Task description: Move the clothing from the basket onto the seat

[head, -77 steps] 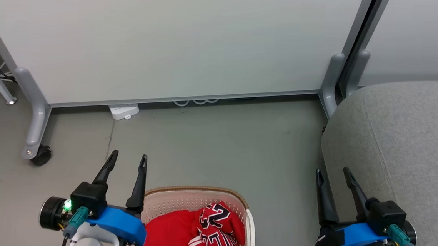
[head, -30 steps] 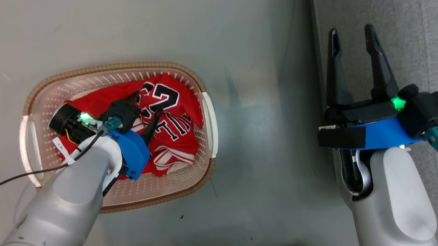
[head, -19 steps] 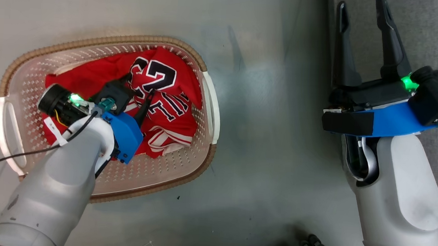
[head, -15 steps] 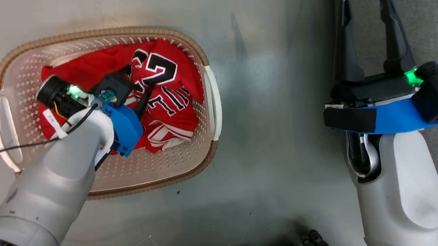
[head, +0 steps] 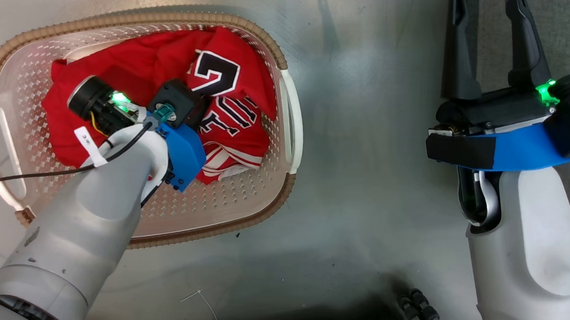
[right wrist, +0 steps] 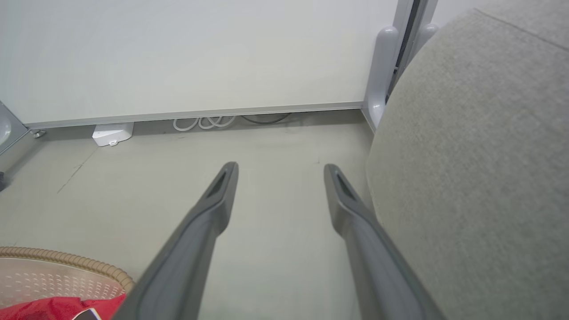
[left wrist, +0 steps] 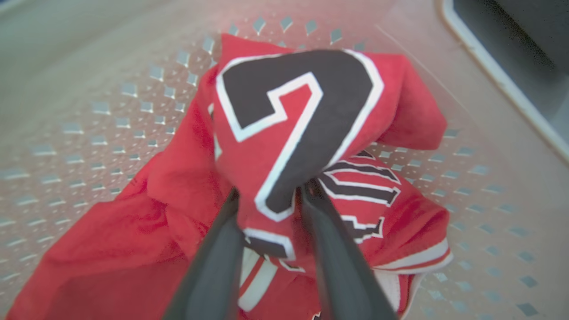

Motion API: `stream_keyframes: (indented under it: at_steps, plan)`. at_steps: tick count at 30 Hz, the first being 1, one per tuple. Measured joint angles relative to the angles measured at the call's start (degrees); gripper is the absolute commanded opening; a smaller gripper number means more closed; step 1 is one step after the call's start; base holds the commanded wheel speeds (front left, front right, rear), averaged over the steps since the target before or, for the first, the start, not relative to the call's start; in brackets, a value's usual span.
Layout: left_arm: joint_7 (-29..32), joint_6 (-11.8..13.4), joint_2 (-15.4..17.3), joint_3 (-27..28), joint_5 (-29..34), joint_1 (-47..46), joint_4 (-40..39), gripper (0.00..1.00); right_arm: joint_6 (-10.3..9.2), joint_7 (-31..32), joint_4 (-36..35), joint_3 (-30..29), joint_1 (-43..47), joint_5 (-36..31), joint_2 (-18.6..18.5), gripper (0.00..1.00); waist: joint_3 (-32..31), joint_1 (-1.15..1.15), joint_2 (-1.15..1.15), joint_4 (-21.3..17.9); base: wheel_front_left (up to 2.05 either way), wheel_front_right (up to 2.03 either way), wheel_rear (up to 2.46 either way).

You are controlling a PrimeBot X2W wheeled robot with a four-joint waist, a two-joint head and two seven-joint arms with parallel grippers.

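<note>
The clothing [head: 141,64] is heaped inside the basket [head: 124,17] on the floor [head: 367,135]. A fold bearing the black numeral is pinched tightly by the left end effector [left wrist: 271,206]. The right end effector [right wrist: 281,173] is held wide apart, empty, beside the seat [right wrist: 466,155].

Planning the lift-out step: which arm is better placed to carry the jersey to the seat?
Left. The left tool pinches the jersey inside the basket; the right tool hangs open beside the seat.
</note>
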Motion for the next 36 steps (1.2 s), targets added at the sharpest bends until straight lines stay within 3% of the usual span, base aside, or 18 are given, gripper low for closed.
stream_keyframes:
  at_steps: [16,36]
  plan:
    - [0.0,0.0,-0.2,-1.4,-6.1,2.3,-7.0,0.0,0.0,0.0,1.2,0.4,0.0,-0.1,0.0,1.0,-3.5,-0.01,0.0,1.9,0.0,0.0,0.0]
    - [0.0,0.0,0.8,4.1,-8.3,12.4,-23.4,0.0,0.0,0.0,5.0,0.8,4.5,-1.1,0.0,1.0,-16.5,-0.01,0.0,5.4,0.0,0.0,0.0]
